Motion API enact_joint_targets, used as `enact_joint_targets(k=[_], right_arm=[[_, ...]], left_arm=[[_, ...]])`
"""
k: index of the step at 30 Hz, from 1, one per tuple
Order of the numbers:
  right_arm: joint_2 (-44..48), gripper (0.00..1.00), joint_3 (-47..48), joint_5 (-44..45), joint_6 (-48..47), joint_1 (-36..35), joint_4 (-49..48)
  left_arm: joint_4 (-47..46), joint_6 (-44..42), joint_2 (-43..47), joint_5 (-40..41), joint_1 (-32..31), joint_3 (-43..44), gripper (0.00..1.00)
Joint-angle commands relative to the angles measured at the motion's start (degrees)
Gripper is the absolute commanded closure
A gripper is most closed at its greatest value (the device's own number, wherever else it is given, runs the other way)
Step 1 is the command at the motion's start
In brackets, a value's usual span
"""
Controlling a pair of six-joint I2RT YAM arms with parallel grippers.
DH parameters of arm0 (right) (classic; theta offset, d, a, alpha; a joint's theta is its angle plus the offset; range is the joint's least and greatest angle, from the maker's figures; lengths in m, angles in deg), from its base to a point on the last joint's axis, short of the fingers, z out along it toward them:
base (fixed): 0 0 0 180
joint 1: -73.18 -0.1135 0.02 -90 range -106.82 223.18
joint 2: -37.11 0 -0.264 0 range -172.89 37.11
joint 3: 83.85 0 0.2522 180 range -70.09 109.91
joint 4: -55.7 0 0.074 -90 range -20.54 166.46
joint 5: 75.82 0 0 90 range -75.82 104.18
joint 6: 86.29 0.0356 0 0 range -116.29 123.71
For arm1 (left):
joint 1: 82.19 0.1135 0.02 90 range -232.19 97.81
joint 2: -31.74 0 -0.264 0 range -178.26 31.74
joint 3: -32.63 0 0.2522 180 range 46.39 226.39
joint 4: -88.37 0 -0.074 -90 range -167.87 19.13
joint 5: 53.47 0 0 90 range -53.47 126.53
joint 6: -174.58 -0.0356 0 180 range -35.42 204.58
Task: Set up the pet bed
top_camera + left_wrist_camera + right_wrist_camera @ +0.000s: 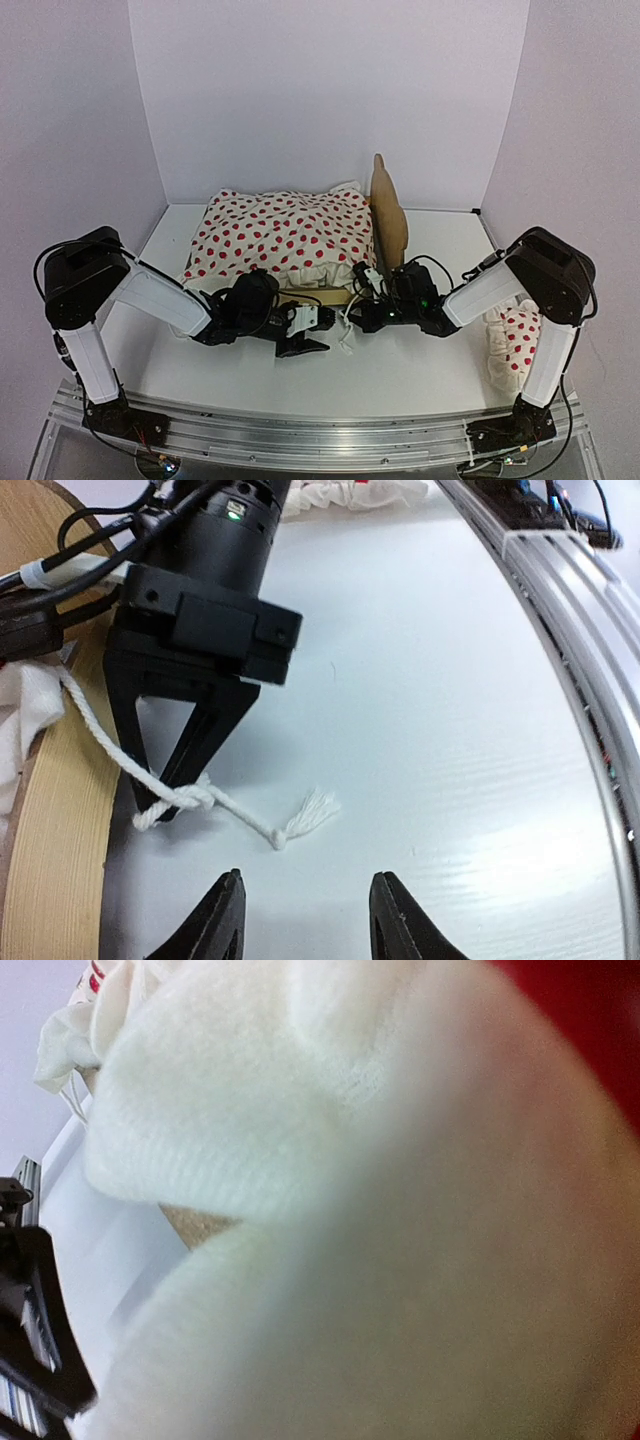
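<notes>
The pet bed [388, 215] stands at the back of the table, its plywood headboard upright on the right. A white red-dotted duvet [285, 235] covers its base. A plywood edge of the bed [55, 840] shows in the left wrist view. My right gripper [172, 805] is shut on a white cord [245, 815] with a knotted, frayed end, which lies on the table beside that edge. My left gripper [305, 900] is open just short of the frayed end, with nothing between its fingers. Both grippers meet in front of the bed's near side [330, 320]. Blurred white fabric [300, 1110] fills the right wrist view and hides the right fingers.
A small red-dotted pillow [515, 345] lies at the right by the right arm's base. The aluminium rail [320, 435] runs along the near edge. White walls enclose the table on three sides.
</notes>
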Motion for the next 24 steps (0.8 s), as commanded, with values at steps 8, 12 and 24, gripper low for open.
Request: enact_joint_targets(k=[8,12,24], right_arm=[[1.42,1.00,1.05,-3.67,-0.90,0.71,-3.25],[2.17,1.00,0.31,-3.94,-1.23,0.70,-3.25],[2.82,1.00,0.45,-5.01,-1.93,0.65,-3.29]], left_arm=[[-13.57,-31.17,-8.04,5.67,3.64,4.60,0.56],[-11.92,-31.85,-10.30,5.01,4.07,7.49,0.56],[-13.42,-34.33,-14.93,5.88,4.07,12.28,0.74]])
